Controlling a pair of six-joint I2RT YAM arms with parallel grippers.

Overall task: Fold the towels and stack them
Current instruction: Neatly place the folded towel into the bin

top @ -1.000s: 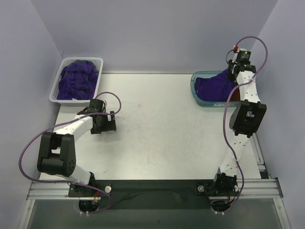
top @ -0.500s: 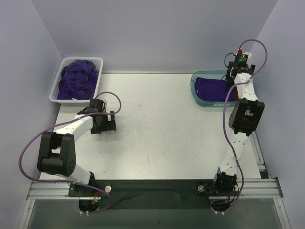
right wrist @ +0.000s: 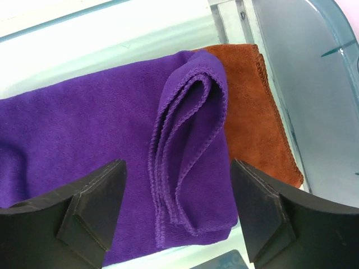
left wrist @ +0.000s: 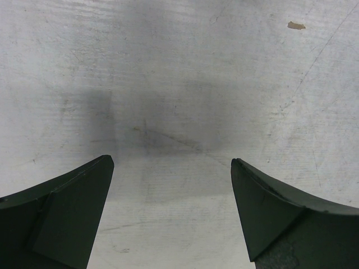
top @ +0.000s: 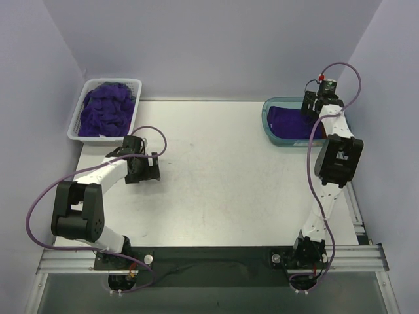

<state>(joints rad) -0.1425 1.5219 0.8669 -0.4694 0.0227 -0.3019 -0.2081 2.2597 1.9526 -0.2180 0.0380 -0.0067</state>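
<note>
- Two arms: I see both from the top camera, bolted at the near edge of the white table (top: 216, 176).
- Left gripper (left wrist: 171, 162): one, with its two fingers spread wide and nothing between them. It hangs over bare, scuffed tabletop, on the left side just in front of the basket.
- Right gripper (right wrist: 175, 163): one, reaching to the far right corner over the tray. Its two fingers stand apart and clamp nothing; the cloth lies below them.
- Basket (top: 74, 128): one, white and slotted, at the far left corner of the table.
- Purple heap (top: 105, 108): crumpled purple towels filling the basket. I cannot count how many towels make it up.
- Tray (top: 264, 118): one, translucent teal, at the far right corner, well apart from the basket.
- Purple towel (right wrist: 84, 129): one that I can make out, lying flat in the tray. One edge is doubled over into a loose fold of several stitched hems, directly below the right gripper. Whether a second purple towel lies beneath it, I cannot tell.
- Orange towel (right wrist: 252, 112): one, rust-coloured, flat in the tray. It lies under the purple towel and shows only along that towel's right side in the wrist view.
</note>
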